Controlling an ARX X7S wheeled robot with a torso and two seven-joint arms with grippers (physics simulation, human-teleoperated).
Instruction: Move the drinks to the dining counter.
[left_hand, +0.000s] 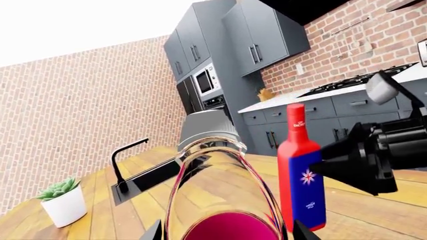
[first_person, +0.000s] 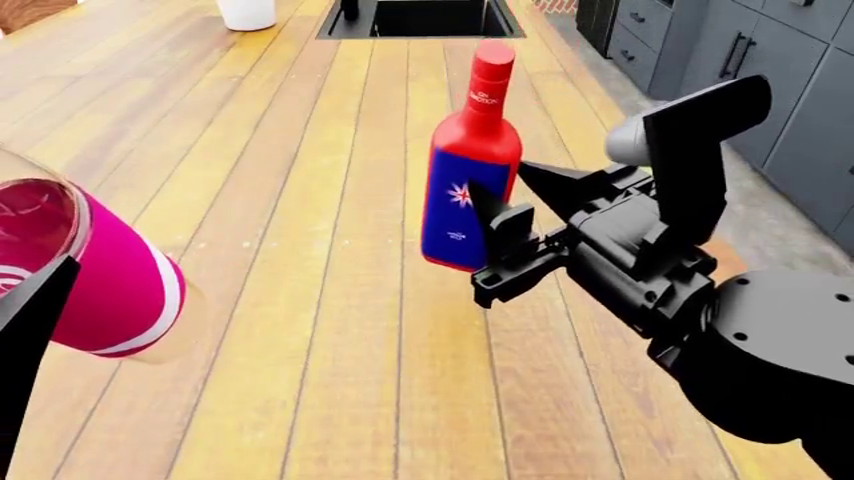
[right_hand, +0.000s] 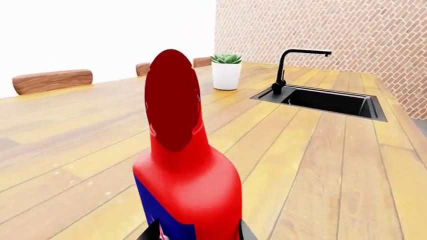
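L gripper (left_hand: 227, 235): fingers clamped on clear pink-labelled plastic bottle (first_person: 94, 285) | R gripper (first_person: 514, 215): fingers closed on red square-bodied star-labelled bottle (first_person: 467, 175), upright between them above honey-yellow plank counter (first_person: 307, 330)

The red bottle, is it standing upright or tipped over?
Upright: the red bottle is held with its cap up above the wooden counter, the right pincer at its body.
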